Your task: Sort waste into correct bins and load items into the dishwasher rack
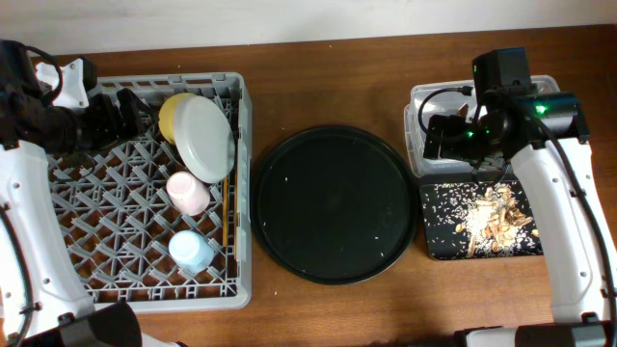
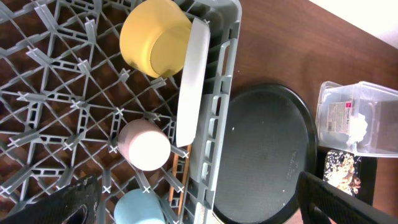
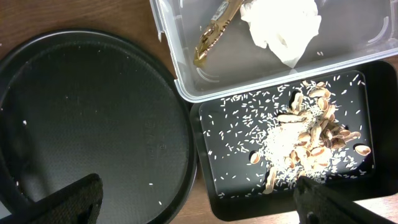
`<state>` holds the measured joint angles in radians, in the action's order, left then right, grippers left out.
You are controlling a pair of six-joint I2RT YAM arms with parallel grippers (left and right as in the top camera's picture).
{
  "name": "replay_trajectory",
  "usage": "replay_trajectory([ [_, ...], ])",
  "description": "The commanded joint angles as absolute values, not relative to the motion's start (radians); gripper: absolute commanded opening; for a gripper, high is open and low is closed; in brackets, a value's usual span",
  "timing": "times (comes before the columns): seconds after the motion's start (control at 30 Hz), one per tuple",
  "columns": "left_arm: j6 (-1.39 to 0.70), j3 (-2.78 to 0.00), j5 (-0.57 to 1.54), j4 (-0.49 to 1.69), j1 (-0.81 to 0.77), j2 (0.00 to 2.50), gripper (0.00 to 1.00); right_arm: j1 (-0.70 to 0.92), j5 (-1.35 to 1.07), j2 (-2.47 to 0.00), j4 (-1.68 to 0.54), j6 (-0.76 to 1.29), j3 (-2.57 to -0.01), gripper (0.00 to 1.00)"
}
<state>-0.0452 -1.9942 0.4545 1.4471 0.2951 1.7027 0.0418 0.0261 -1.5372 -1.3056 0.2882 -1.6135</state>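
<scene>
1. Nearest, at the lower left of the overhead frame, the light-blue cup [image 1: 191, 251] sits in the dishwasher rack [image 1: 164, 297]. At the lower right, the shallow black tray [image 1: 439, 246] holds the beige food scraps [image 1: 492, 217].
2. A little further, the pink cup [image 1: 188, 192] stands in the rack. The chopsticks [image 1: 228, 217] lie along the rack's right wall.
3. In the centre, the round black tray [image 1: 333, 202] carries only a few pale grains.
4. Further up, the plate [image 1: 205, 138] stands on its edge and leans on the yellow bowl [image 1: 172, 111].
5. At the upper right, the clear tub [image 3: 180, 81] contains the napkin [image 3: 283, 28] and the snack wrapper [image 3: 214, 31].
6. The left gripper [image 2: 202, 202] hovers over the upper left of the rack. Its jaws are spread wide and hold nothing.
7. The right gripper [image 3: 199, 199] hangs above the tub and the shallow tray. Its jaws are also spread and empty.
8. I judge that the sorting and loading are practically done, so the step in hand is the closing one.
9. The next move, I think, calls only for lifting both arms straight up and away, without knocking the leaning plate or the tub.
</scene>
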Motion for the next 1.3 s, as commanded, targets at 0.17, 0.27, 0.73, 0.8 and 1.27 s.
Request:
replay_trajectory([
  [0.17, -0.036, -2.000, 0.444, 1.445, 0.302, 1.705, 0.99, 0.039, 0.039, -1.384, -1.305, 0.293, -1.621, 0.99],
  [0.27, -0.036, -2.000, 0.444, 1.446, 0.302, 1.705, 0.99, 0.040, 0.047, -1.208, -1.287, 0.293, -1.621, 0.99],
  [0.73, -0.036, -2.000, 0.444, 1.446, 0.302, 1.705, 0.99, 0.106, -0.003, -0.300, -0.289, 0.075, -0.805, 0.98],
  [0.8, -0.036, -2.000, 0.444, 1.445, 0.302, 1.705, 0.99, 0.106, -0.015, -0.198, -0.214, 0.075, -0.637, 0.99],
  [1.27, -0.037, -2.000, 0.444, 1.446, 0.302, 1.705, 0.99, 0.104, -0.013, -0.003, 0.074, 0.081, -0.006, 0.99],
])
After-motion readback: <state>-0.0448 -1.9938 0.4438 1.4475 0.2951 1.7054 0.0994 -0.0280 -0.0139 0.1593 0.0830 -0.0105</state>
